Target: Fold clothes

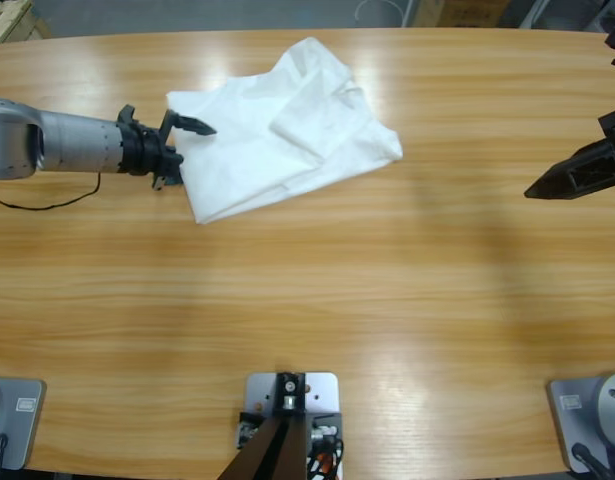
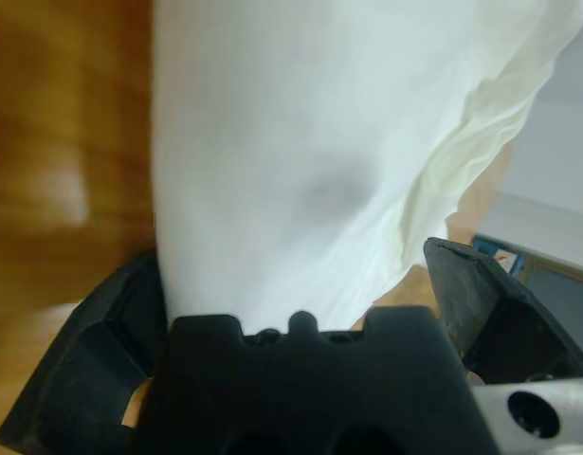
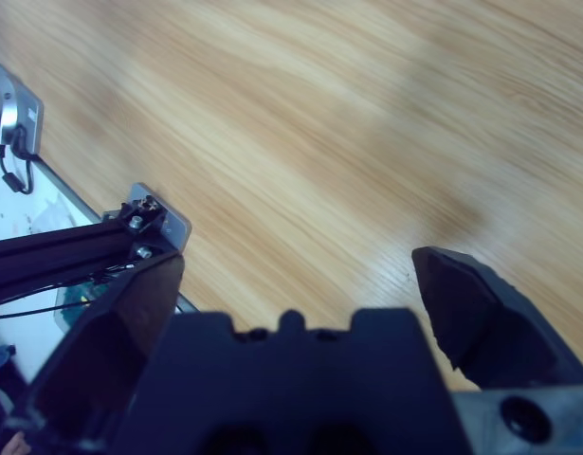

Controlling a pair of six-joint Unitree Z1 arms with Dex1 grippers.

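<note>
The white T-shirt (image 1: pixel 287 130) lies crumpled and partly folded on the far left-middle of the wooden table (image 1: pixel 337 300). My left gripper (image 1: pixel 187 155) comes in from the left edge and stands open at the shirt's left edge, one jaw above the cloth and one beside it. In the left wrist view the white T-shirt (image 2: pixel 300 142) fills the space between the spread jaws of the left gripper (image 2: pixel 291 313). My right gripper (image 1: pixel 552 183) hangs at the right edge, far from the shirt. In the right wrist view the right gripper (image 3: pixel 300 284) is open over bare wood.
The wooden table (image 3: pixel 367 123) stretches wide between the two arms. A thin black cable (image 1: pixel 42 203) loops on the table under the left arm.
</note>
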